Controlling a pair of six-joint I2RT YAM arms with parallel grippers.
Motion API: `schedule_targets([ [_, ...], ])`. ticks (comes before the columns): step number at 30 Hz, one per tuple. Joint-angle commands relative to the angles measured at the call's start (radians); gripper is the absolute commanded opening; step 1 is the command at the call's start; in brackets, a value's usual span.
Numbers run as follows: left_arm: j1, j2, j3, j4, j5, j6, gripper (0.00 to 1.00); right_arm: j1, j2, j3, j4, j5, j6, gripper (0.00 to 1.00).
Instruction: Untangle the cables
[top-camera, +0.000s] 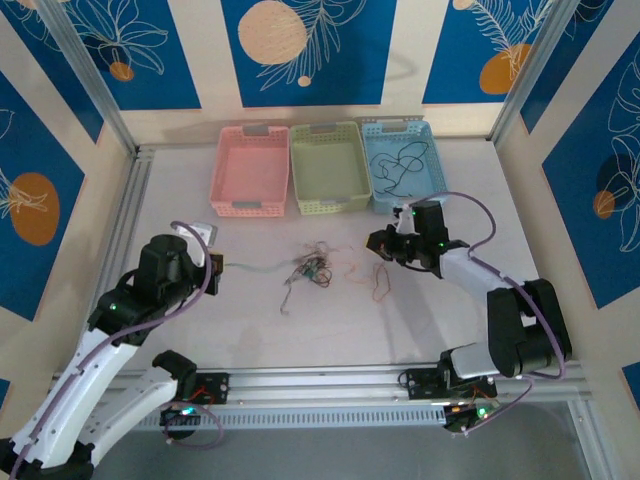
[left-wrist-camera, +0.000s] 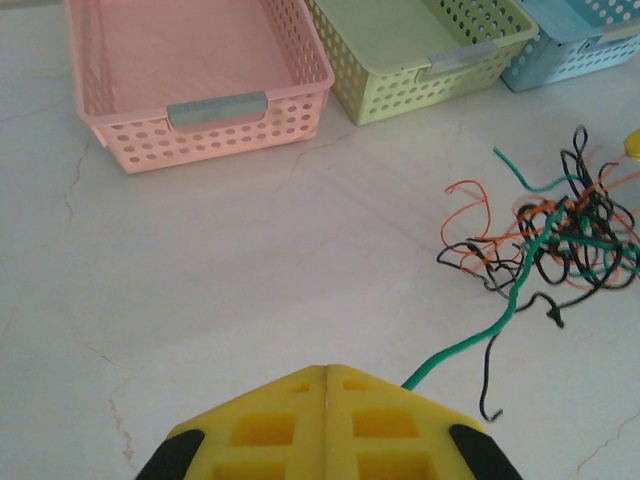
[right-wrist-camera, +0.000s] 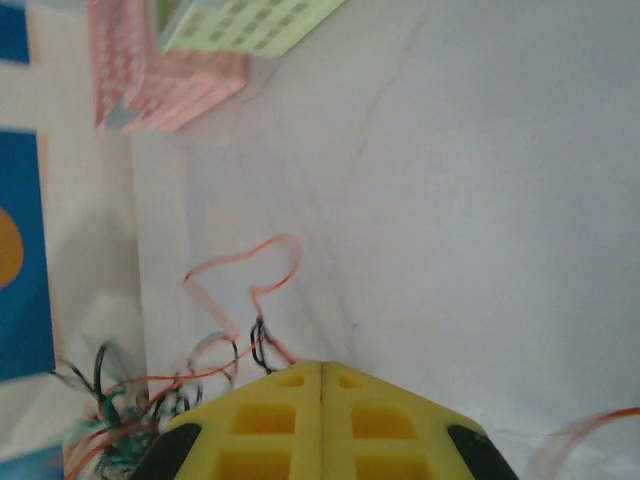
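Note:
The cables lie as a tangle (top-camera: 308, 270) of black, orange-red and green wires mid-table, also seen in the left wrist view (left-wrist-camera: 565, 225) and blurred in the right wrist view (right-wrist-camera: 120, 430). My left gripper (top-camera: 218, 268) (left-wrist-camera: 327, 368) sits left of the tangle, jaws pressed together. A green cable (left-wrist-camera: 470, 340) runs from under its right finger across to the tangle. My right gripper (top-camera: 376, 243) (right-wrist-camera: 321, 364) is right of the tangle, shut. An orange-red cable (right-wrist-camera: 250, 260) loops up to its fingertips and reappears on the far side (right-wrist-camera: 590, 430).
Three baskets stand in a row at the back: pink (top-camera: 248, 208) (left-wrist-camera: 215, 110), green (top-camera: 330, 205) (left-wrist-camera: 420, 75) and blue (top-camera: 398, 124). A black cable (top-camera: 400, 160) lies in the blue one. Metal frame posts edge the table.

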Motion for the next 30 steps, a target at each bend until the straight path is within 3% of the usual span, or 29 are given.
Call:
schedule_targets([
  [1,0.016,-0.040,0.002,-0.006,-0.062,0.009,0.00,-0.077,-0.009,-0.036,0.012,0.023,0.089,0.00],
  [6,0.017,-0.076,0.000,-0.007,-0.112,0.007,0.00,-0.148,-0.006,-0.063,0.019,0.010,0.124,0.00],
  [19,0.017,-0.059,-0.003,-0.005,-0.089,0.008,0.00,-0.129,-0.077,-0.069,0.025,-0.023,0.063,0.00],
  [24,0.018,-0.047,-0.001,-0.006,-0.079,0.011,0.00,0.023,-0.067,0.055,-0.226,0.057,-0.059,0.01],
  [26,0.019,-0.047,-0.001,-0.004,-0.075,0.010,0.00,0.136,-0.024,0.108,-0.304,0.103,-0.080,0.11],
  [30,0.019,-0.047,-0.003,-0.003,-0.072,0.010,0.00,0.302,0.069,0.179,-0.360,0.136,-0.044,0.21],
])
